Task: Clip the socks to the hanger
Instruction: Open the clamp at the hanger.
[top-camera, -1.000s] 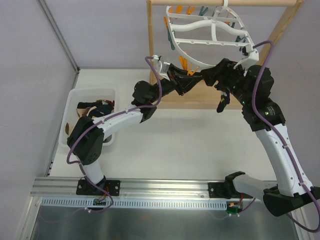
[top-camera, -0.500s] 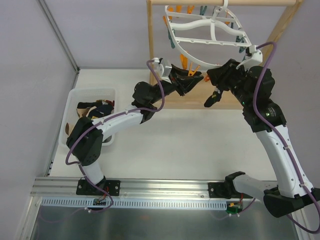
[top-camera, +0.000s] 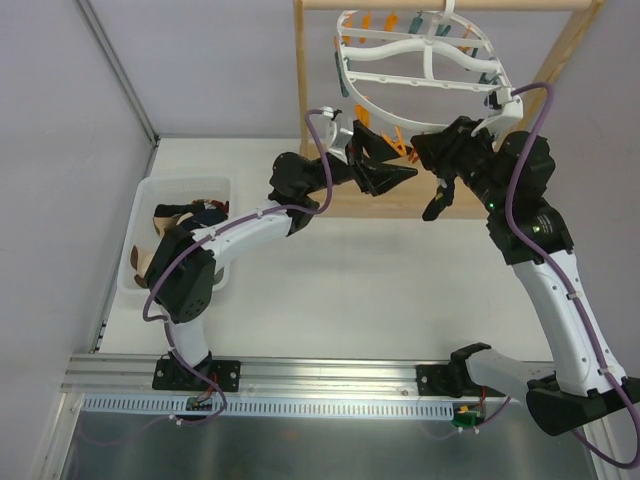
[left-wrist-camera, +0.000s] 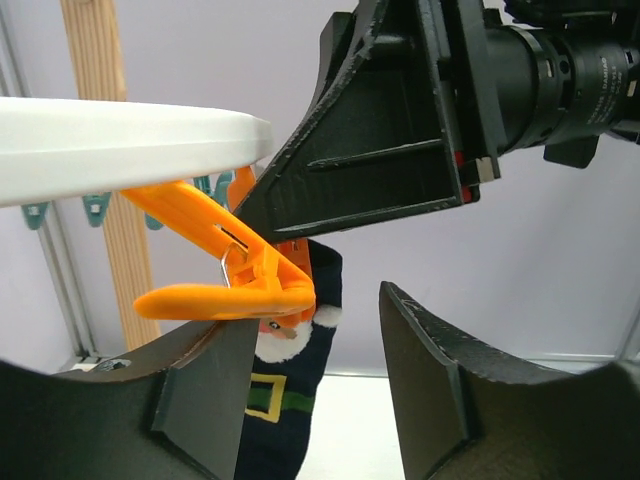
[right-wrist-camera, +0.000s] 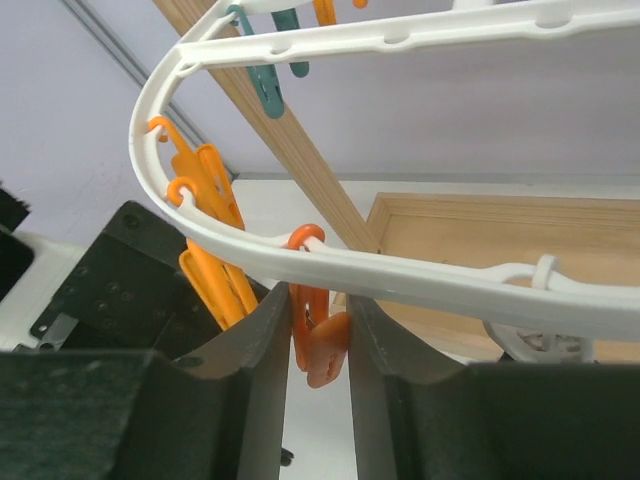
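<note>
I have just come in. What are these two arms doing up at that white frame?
They are clipping socks to the hanger, which hangs from a wooden stand. The right gripper is closed on an orange peg on the white rim. A navy Santa sock hangs just below the rim, and the left gripper stands open next to it, gripping nothing. Other socks lie in the white bin at the left of the table.

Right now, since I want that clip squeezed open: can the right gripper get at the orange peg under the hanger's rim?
Likely yes: the right gripper straddles the orange peg hanging from the hanger rim, fingers against both sides, holding it between them.
</note>
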